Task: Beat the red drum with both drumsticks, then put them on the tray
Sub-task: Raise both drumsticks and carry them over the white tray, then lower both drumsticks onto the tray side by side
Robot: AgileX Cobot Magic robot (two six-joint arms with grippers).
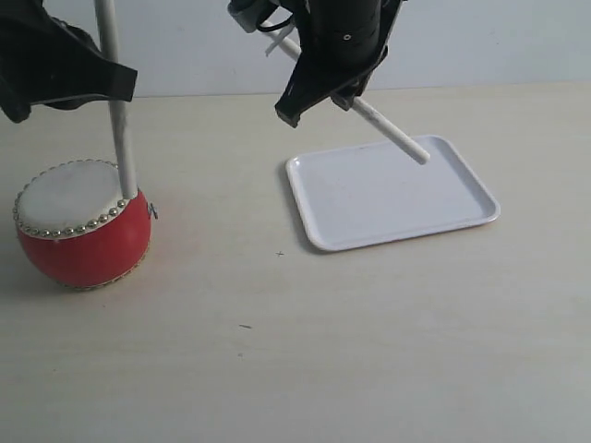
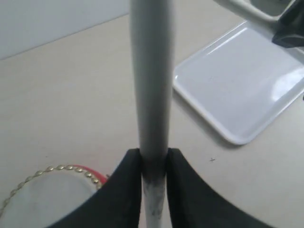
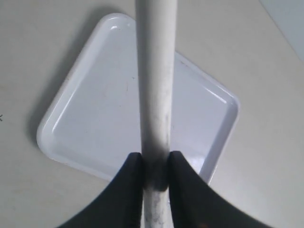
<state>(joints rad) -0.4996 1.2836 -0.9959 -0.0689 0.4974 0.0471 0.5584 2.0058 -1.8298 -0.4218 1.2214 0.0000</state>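
Counter (image 1: 323,360): pale wood-look surface, bare at the near side apart from a couple of tiny dark specks.
Red drum (image 1: 88,247): sat on the counter at the left, upright, with its glossy body bulging out below the top.
Skin (image 1: 65,198): off-white and facing up, ringed with metal studs (image 1: 88,224); a small ring (image 1: 152,211) hung on the drum's right side.
Tray (image 1: 319,238): white, lying flat on the counter well to the right of the drum, with nothing resting in it.
Left drumstick (image 1: 121,138): stood nearly upright, its lower end overlapping the drum's right edge in view. I couldn't tell whether it pressed, only grazed or didn't touch at all.
Left gripper (image 2: 153,162): hung above the drum, black jaws clamped tight on the stick from both sides.
Right drumstick (image 1: 392,134): slanted down to the right, its tip over the far side of the tray. From where I stood I couldn't make out any contact.
Right gripper (image 3: 155,164): hung above the tray's far left corner, jaws pinched shut around the stick's upper part.
Wall (image 1: 508,37): plain and pale, behind everything.
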